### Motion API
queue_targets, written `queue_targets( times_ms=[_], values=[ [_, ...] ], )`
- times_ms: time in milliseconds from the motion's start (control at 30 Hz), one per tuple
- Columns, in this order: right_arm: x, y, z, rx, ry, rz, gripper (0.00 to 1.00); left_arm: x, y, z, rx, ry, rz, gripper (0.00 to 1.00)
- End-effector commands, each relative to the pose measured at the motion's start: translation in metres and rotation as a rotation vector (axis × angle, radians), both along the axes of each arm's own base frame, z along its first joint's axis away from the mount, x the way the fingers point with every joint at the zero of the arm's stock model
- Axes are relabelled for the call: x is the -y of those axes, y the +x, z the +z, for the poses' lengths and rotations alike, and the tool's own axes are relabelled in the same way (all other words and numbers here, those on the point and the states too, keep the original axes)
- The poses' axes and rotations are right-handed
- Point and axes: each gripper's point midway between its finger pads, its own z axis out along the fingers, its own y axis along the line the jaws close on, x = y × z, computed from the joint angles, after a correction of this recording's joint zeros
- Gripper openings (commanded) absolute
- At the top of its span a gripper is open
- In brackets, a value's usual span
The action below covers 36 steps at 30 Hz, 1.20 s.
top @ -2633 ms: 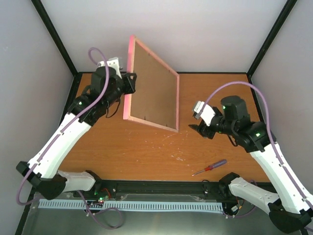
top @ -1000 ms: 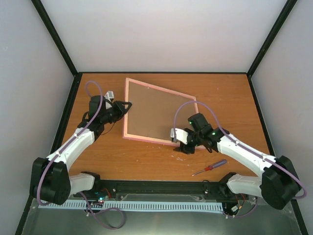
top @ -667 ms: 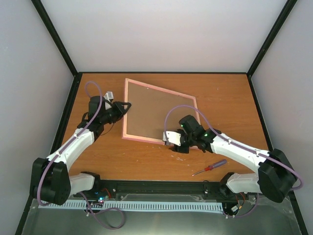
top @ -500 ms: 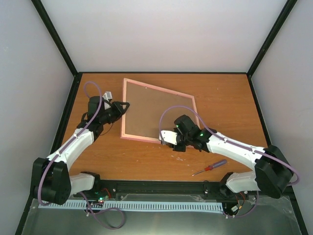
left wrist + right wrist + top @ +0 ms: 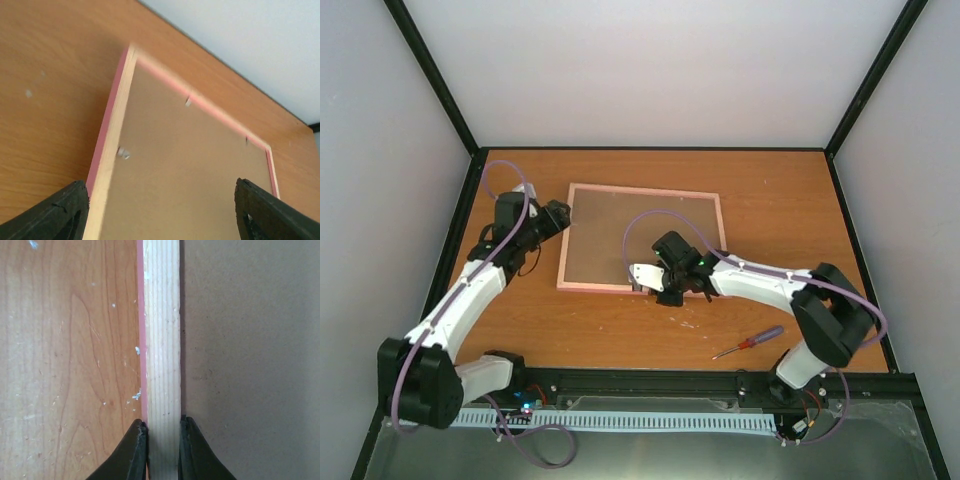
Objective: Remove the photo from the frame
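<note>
- large pink rectangular picture frame (image 5: 610,235) lies flat, brown board back up, on orange-brown wooden table (image 5: 620,320), mid-table toward the far side
- frame edges roughly square to the table edges; long sides run left-right in top view
- photo not visible from this side
- left gripper (image 5: 557,213) well above the frame's left short edge, near the far-left corner
- left wrist view: left gripper (image 5: 160,190) spread wide, black fingers (image 5: 55,210) at the bottom corners of the picture; frame (image 5: 190,170) corner ahead between them; cannot tell any contact, nothing gripped
- same view: pink outer edge, pale wood rail, brown board, small metal tabs (image 5: 121,153) along the rails, bare table (image 5: 50,100) to the left
- right gripper (image 5: 642,283) on the frame's near long edge, roughly mid-length, arm reaching in from the right
- right wrist view: right gripper (image 5: 162,427) pinching the pale wood rail of the frame (image 5: 162,340), one black finger (image 5: 136,445) on the outer pink side, the other on the board side
- table (image 5: 65,365) left of the rail with white specks on it, board to the right
- small purple-handled screwdriver with red collar (image 5: 750,342) on the table, near-right, well apart from the frame, untouched
- lilac cable (image 5: 650,215) of the right arm loops above the board
</note>
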Motion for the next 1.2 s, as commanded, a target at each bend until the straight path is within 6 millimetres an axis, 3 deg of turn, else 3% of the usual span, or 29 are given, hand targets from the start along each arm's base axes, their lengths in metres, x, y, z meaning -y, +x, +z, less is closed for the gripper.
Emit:
queue_targets(
  times_ms=[0, 167, 367, 533, 767, 933, 1067, 1167],
  values=[
    [-0.014, 0.016, -0.002, -0.027, 0.013, -0.075, 0.03, -0.034, -0.005, 0.054, 0.164, 0.157, 0.102, 0.79],
    [-0.02, 0.022, -0.025, -0.077, -0.055, -0.092, 0.03, -0.035, -0.024, 0.058, 0.221, 0.137, 0.094, 0.79],
    [-0.015, 0.018, -0.042, -0.105, -0.116, -0.08, 0.03, -0.014, -0.038, 0.046, 0.247, 0.104, -0.045, 0.79],
    [0.001, -0.01, -0.044, -0.159, -0.153, 0.022, 0.03, -0.012, -0.044, 0.03, 0.209, 0.132, -0.08, 0.79],
    [0.02, -0.045, -0.039, -0.261, -0.172, 0.079, 0.05, -0.014, -0.052, 0.023, 0.218, 0.151, -0.089, 0.8],
    [0.019, -0.038, -0.033, -0.236, -0.15, 0.02, 0.28, -0.012, -0.051, 0.019, 0.212, 0.157, -0.108, 0.8],
    [0.015, -0.034, -0.028, -0.24, -0.147, 0.001, 0.34, -0.01, -0.05, 0.016, 0.197, 0.166, -0.125, 0.8],
    [0.019, -0.035, -0.013, -0.235, -0.133, -0.008, 0.39, -0.007, -0.051, 0.014, 0.191, 0.167, -0.147, 0.8]
  ],
)
